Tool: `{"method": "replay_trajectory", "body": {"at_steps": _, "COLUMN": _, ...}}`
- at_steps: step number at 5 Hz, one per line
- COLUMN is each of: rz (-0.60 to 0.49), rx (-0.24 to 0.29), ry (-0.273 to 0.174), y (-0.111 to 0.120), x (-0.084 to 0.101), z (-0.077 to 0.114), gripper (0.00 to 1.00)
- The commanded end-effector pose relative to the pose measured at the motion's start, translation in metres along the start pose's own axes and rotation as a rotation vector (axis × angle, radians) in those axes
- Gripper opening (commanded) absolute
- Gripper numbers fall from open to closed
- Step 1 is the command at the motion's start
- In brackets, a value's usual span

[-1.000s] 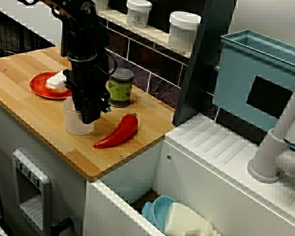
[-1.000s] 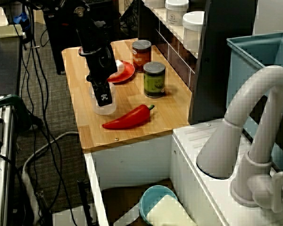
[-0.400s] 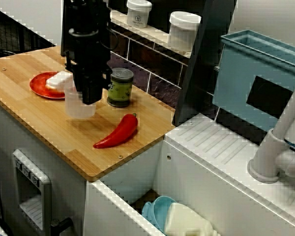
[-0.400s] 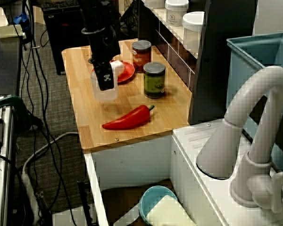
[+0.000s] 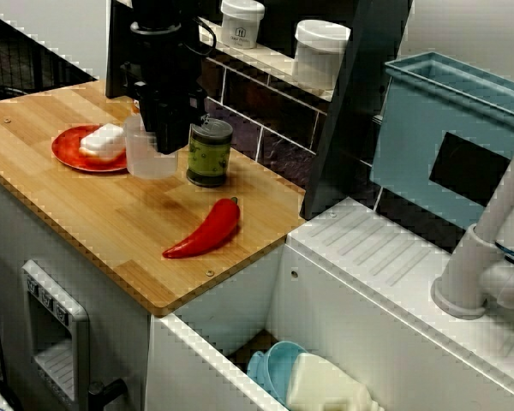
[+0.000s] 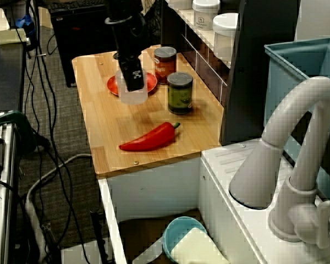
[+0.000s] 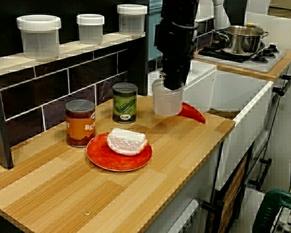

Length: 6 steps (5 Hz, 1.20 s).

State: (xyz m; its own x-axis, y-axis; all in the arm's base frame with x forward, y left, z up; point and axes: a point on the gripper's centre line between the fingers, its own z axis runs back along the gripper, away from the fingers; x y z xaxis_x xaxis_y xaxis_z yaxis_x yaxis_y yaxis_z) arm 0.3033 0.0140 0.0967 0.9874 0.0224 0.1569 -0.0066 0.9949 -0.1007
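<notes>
We see our gripper (image 5: 164,137) clamped on the wall of a clear cup (image 5: 147,158), holding it upright just above the wooden counter (image 5: 86,214), near the red plate (image 5: 68,156) and the green can (image 5: 210,152). Open wood runs from there to the front edge. The red pepper (image 5: 204,231) lies nearer the sink (image 5: 231,312). The plate carries a white block (image 5: 103,141). The can and the orange jar (image 7: 80,123) are lidded.
</notes>
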Motion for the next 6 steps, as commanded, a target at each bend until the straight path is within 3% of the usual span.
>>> {"method": "replay_trajectory", "body": {"at_steps": 1, "rz": 0.045, "rx": 0.038, "ry": -0.06, "y": 0.039, "x": 0.033, "z": 0.018, "gripper": 0.0}}
{"method": "replay_trajectory", "body": {"at_steps": 3, "rz": 0.127, "rx": 0.03, "ry": -0.073, "y": 0.079, "x": 0.047, "z": 0.034, "gripper": 0.0}}
{"method": "replay_trajectory", "body": {"at_steps": 6, "rz": 0.174, "rx": 0.004, "ry": -0.07, "y": 0.123, "x": 0.058, "z": 0.054, "gripper": 0.0}}
